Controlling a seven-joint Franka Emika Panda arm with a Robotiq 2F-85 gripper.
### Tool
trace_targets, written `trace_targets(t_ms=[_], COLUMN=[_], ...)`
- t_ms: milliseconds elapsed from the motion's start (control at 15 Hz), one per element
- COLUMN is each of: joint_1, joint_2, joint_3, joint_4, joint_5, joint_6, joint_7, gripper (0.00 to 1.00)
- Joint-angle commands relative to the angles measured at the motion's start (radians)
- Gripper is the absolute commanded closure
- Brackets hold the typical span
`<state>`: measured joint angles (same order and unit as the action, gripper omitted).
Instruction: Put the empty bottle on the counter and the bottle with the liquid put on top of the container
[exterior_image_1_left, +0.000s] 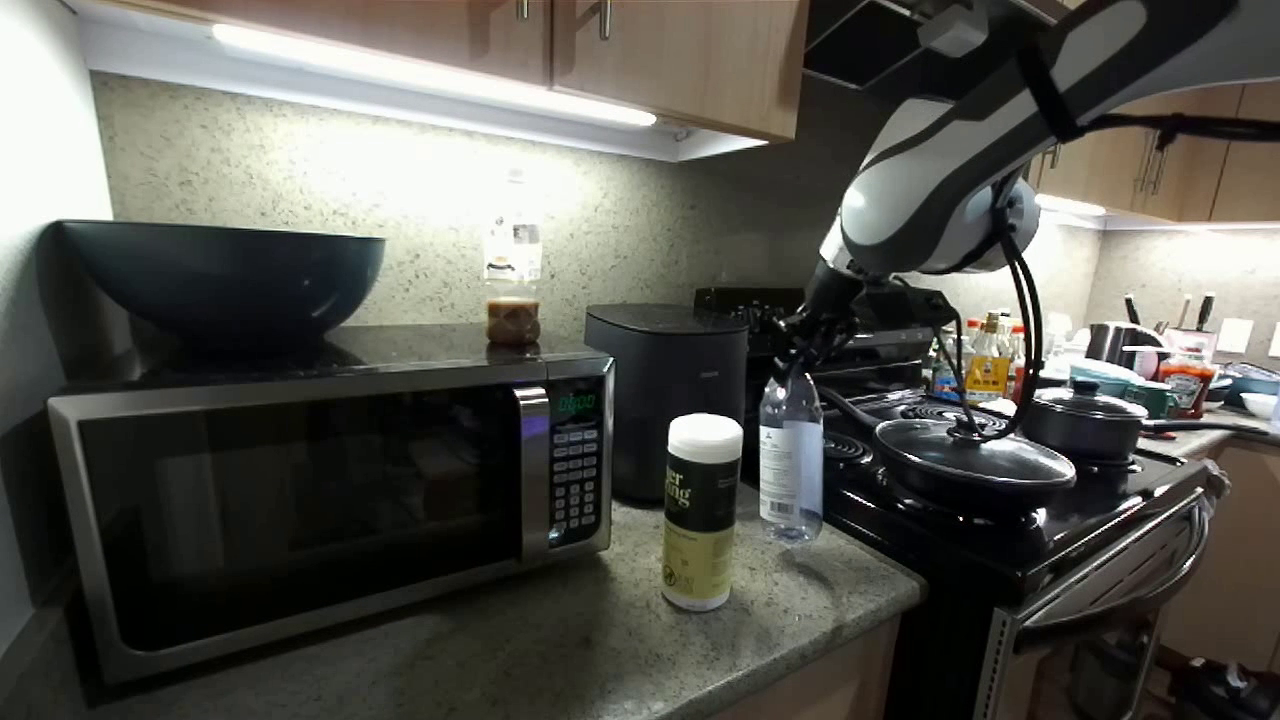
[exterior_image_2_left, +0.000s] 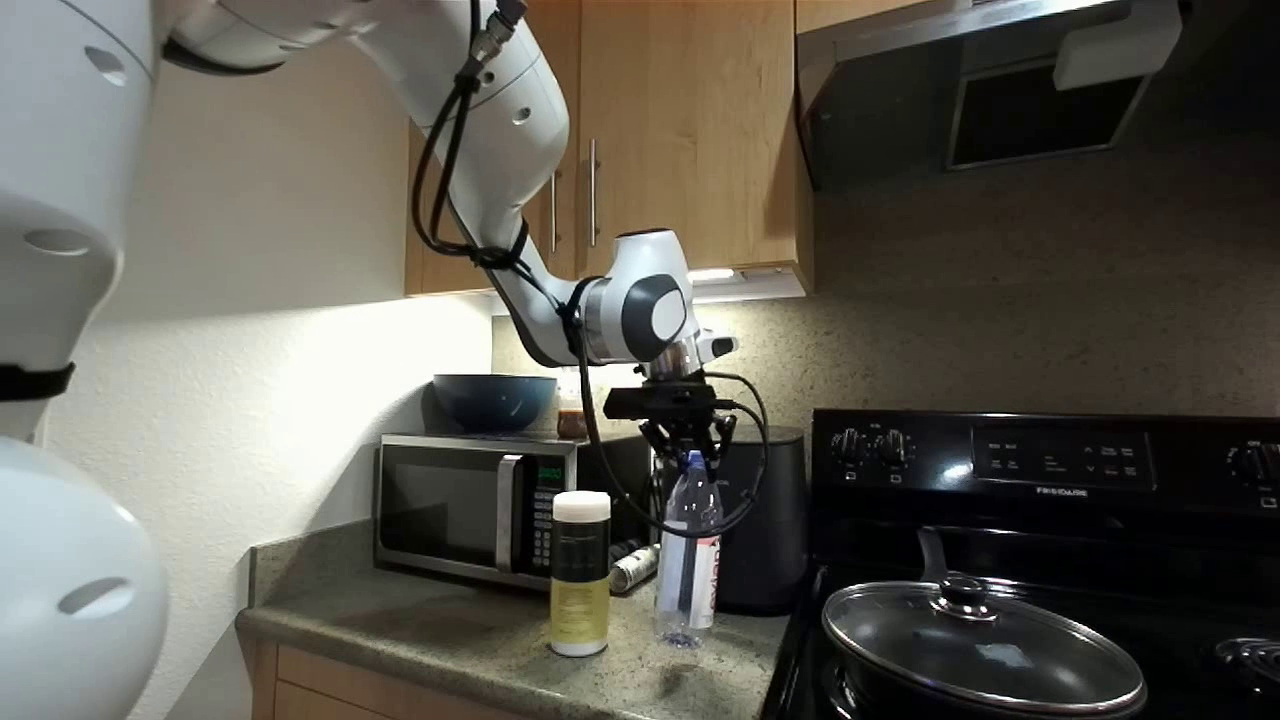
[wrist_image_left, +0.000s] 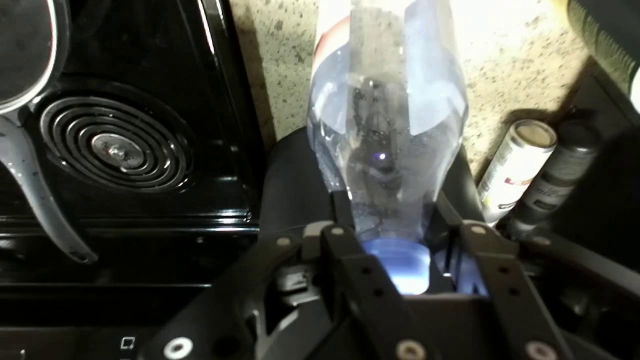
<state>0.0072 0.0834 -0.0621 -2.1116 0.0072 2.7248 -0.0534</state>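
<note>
Over the speckled stone-look counter (exterior_image_1_left: 520, 640), next to the black stove (wrist_image_left: 140, 50), my claw (wrist_image_left: 392, 217) is clamped around the neck of the slim clear bottle (exterior_image_1_left: 790, 470), close to its blue cap (wrist_image_left: 400, 265). I hold it cap up and nearly upright; whether its base touches the counter, I cannot tell. Just beside it, with a gap showing in both exterior views, the white-lidded canister (exterior_image_1_left: 702, 515), dark above and yellow below, stands upright on the counter. The bottle with brown liquid (exterior_image_1_left: 513, 262) stands upright on top of the microwave (exterior_image_1_left: 300, 500), well apart from my claw and near a dark blue bowl (exterior_image_1_left: 230, 275). In an exterior view, a glass-lidded frying pan (exterior_image_2_left: 985, 650) sits on the stove; in the wrist view I see a coil burner (wrist_image_left: 117, 150).
</note>
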Motion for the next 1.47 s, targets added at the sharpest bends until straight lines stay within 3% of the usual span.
trace_targets(t_ms=[0,200,267,400,467,600,667,933,1000,1067,1200,1400], joint_1=[0.014,0.021,0.019,-0.009,-0.001,0.0,0.0,0.0,0.0,0.001,0.001,0.0], joint_2=[0.03,0.039,0.036,0.023,0.034,0.034,0.034,0.038,0.039,0.041,0.044,0.045], joint_3=[-0.042,-0.055,-0.047,0.01,-0.02,0.0,0.004,0.007,0.006,0.006,0.005,0.004], joint_4=[0.009,0.015,0.012,0.004,0.006,0.006,0.006,0.0,-0.001,-0.001,-0.001,0.0], joint_5=[-0.183,-0.247,-0.229,-0.089,-0.171,-0.121,-0.116,-0.11,-0.114,-0.115,-0.117,-0.116], joint_6=[0.108,0.097,0.081,0.031,0.065,0.051,0.05,0.043,0.042,0.04,0.039,0.037], joint_7=[0.202,0.279,0.266,0.138,0.215,0.181,0.18,0.169,0.169,0.169,0.168,0.168], gripper=[0.86,0.86,0.86,0.86,0.61,0.61,0.86,0.86,0.81,0.36,0.3,0.11])
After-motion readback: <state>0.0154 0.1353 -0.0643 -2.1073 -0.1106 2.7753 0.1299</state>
